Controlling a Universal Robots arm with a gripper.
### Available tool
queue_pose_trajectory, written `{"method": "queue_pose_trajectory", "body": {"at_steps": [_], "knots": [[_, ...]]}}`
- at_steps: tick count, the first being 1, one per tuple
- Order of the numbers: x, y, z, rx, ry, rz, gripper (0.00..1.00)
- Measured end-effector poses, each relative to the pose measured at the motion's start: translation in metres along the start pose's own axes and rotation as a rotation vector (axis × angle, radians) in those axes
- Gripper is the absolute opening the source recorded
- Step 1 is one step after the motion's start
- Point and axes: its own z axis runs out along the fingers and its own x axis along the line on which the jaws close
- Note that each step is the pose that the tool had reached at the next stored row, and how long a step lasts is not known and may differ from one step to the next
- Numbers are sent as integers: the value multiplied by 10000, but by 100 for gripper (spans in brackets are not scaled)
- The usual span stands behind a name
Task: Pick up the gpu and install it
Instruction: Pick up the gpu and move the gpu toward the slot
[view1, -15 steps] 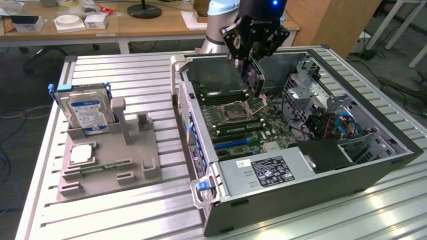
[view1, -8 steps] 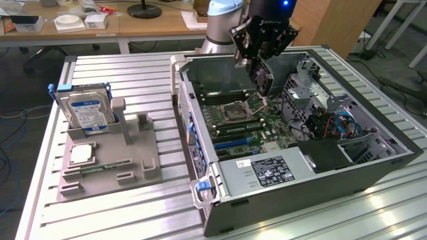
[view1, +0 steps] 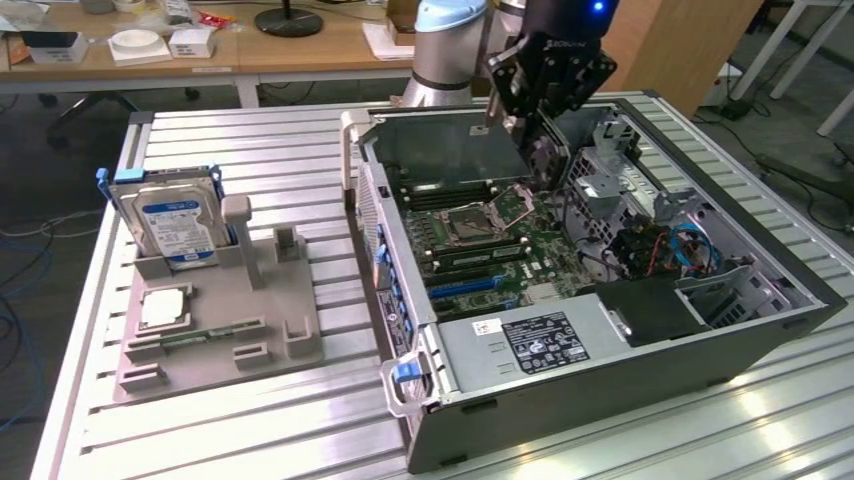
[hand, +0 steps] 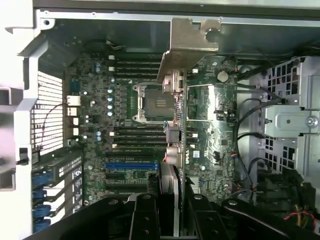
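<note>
Gripper (view1: 541, 95) clamped on gpu (hand: 174, 135) | gpu edge-on over mobo (view1: 497, 250) | case (view1: 601, 390) open

Arm (view1: 447, 40) angled down; end effector (view1: 531, 118) apparently clamped on the gpu (hand: 187, 42).

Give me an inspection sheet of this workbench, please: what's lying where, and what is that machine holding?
Surface: slatted metal table, carrying everything.
Job's things: gpu held edge-on over the open computer case, above its motherboard.
Clutter: grey holder with an upright hard drive.
Grippers: gripper shut on the gpu.
Cables: blue and red wires inside the case.
Surroundings: wooden desk behind the table.
</note>
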Motion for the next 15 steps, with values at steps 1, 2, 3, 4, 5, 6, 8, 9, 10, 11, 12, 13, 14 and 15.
{"method": "queue_pose_trajectory", "body": {"at_steps": [1, 2, 3, 4, 5, 6, 8, 9, 10, 11, 12, 13, 14, 15], "knots": [[-27, 0, 1, -1, 0, 1, 27], [-53, 1, 2, 0, 0, 1, 27], [-80, 1, 2, -1, 0, 1, 27], [-108, 1, 3, 0, 0, 1, 27], [-135, 1, 3, 0, 0, 0, 27], [-161, 2, 4, 1, 0, 0, 27], [-210, 2, 5, 0, 0, 1, 27], [-232, 2, 6, 0, 0, 1, 27], [-244, 2, 6, 0, 0, 0, 27], [-247, 2, 6, 0, 0, 0, 27], [-246, 2, 7, 0, 0, 0, 27], [-247, 3, 6, 0, 0, 0, 27], [-247, 3, 7, -1, 0, 1, 27], [-247, 2, 7, -1, 0, 0, 27]]}}
